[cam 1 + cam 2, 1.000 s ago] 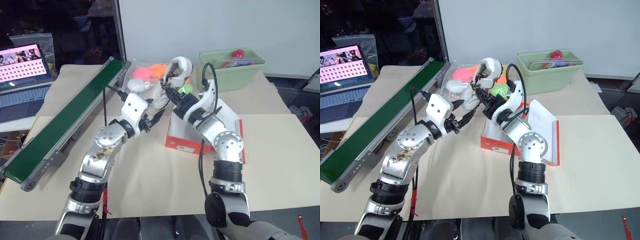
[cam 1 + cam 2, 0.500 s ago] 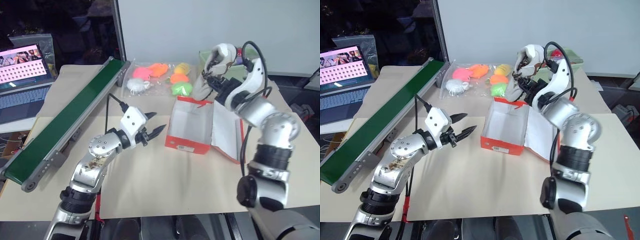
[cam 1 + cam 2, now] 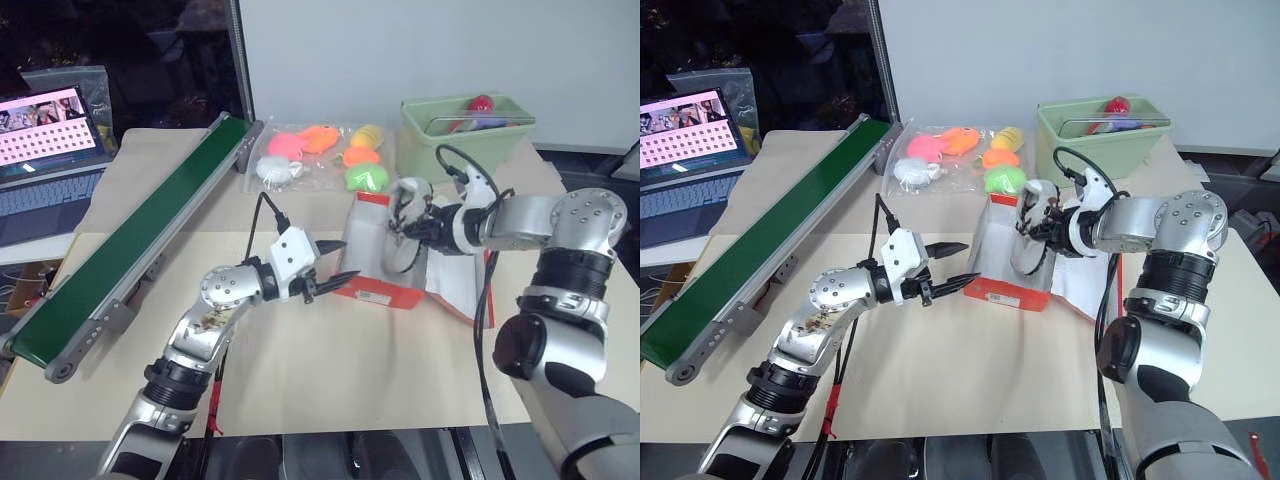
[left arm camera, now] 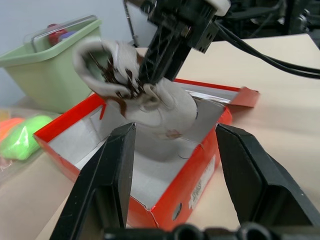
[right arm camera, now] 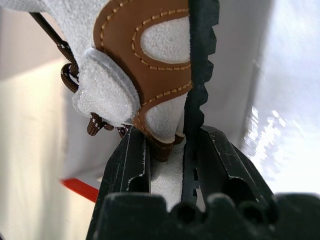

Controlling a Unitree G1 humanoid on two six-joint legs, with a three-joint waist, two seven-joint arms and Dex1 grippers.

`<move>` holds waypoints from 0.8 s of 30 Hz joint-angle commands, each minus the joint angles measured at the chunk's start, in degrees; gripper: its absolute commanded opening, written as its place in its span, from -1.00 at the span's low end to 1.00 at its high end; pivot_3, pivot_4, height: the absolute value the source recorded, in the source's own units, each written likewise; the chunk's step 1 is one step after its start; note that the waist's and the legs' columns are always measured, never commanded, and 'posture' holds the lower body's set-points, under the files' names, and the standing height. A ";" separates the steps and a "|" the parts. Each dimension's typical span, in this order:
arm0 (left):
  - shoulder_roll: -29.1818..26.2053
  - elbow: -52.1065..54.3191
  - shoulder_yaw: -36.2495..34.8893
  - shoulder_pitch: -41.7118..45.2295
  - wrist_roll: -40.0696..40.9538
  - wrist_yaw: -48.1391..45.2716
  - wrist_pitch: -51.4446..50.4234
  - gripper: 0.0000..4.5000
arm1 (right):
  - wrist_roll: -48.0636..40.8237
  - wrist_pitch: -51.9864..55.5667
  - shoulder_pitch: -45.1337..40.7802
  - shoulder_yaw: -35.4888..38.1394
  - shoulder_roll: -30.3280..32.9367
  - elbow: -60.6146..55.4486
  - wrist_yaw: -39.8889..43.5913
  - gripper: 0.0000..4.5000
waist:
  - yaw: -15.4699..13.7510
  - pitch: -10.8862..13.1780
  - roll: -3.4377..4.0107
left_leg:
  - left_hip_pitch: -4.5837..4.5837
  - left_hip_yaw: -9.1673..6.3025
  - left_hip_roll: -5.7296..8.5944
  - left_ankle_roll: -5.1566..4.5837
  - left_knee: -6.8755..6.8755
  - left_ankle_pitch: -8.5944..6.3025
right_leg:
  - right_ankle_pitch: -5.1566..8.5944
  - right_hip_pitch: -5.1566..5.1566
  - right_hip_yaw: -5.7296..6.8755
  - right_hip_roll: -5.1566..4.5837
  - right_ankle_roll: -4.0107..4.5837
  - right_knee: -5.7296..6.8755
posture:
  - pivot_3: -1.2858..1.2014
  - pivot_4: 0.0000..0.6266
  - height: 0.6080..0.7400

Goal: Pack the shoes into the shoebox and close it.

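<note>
The orange-red shoebox [image 3: 375, 290] lies open on the table, its lid [image 3: 455, 280] folded out flat to the right. One whitish shoe [image 3: 400, 238] with brown laces and a brown heel patch stands toe-down inside the box. My right gripper [image 3: 416, 222] is shut across the shoe's middle, with one finger at the laces and one at the sole. My left gripper [image 3: 348, 258] is open and points level at the box's front left corner, just short of it. Through its fingers [image 4: 117, 165] I see the shoe [image 4: 160, 107] in the shoebox [image 4: 200, 170].
A green conveyor belt [image 3: 140, 235] runs along the left side, with a laptop [image 3: 40, 150] beyond it. A clear bag of coloured toys [image 3: 320, 155] lies behind the box. A pale green bin [image 3: 465, 135] stands at the back right.
My right gripper has carried the shoe from above the toys over to the right, then down into the shoebox. My left gripper has drawn away from the shoe and sunk to the box's front corner.
</note>
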State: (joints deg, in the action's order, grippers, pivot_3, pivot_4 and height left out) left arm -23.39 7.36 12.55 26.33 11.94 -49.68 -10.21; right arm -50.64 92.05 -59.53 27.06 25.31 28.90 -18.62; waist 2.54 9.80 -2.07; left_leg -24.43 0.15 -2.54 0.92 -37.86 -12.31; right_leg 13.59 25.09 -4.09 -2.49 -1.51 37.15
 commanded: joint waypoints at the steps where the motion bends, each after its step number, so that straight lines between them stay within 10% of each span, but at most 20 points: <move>1: -2.35 1.26 -2.76 -0.29 2.28 -2.66 1.56 0.19 | 2.90 0.45 -2.19 -0.98 1.71 2.51 4.26 -0.42 | 0.06 -0.02 0.03 | 0.03 0.00 0.00 0.00 0.00 0.00 | 0.00 -0.01 0.00 0.01 0.00 0.02 | 0.03 -0.52 0.83; 17: -5.04 4.77 -4.18 -2.14 2.18 -2.66 0.43 0.19 | 17.48 -5.68 -7.29 -4.38 1.86 18.50 17.65 -0.42 | -0.12 -0.02 0.05 | 0.00 0.00 0.01 0.00 0.00 0.00 | 0.00 -0.02 0.00 -0.01 -0.01 -0.03 | 0.03 -0.52 0.83; 24: -5.15 4.93 -4.13 -1.82 2.15 -2.51 0.00 0.21 | 20.86 -6.93 -7.36 -5.02 1.52 17.40 20.29 0.57 | -0.13 -0.03 0.07 | 0.03 0.00 0.01 0.00 0.00 0.00 | 0.00 -0.05 0.01 -0.01 -0.01 -0.02 | 0.03 -0.52 0.83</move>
State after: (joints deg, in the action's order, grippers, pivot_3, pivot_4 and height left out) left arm -28.34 10.38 9.00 24.29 13.59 -52.39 -10.31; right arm -30.62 85.70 -65.13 22.47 26.21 47.83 0.95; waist 2.41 9.76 -2.00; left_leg -24.39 0.15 -2.53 0.93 -37.85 -12.32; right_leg 13.59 25.04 -4.08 -2.50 -1.52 37.14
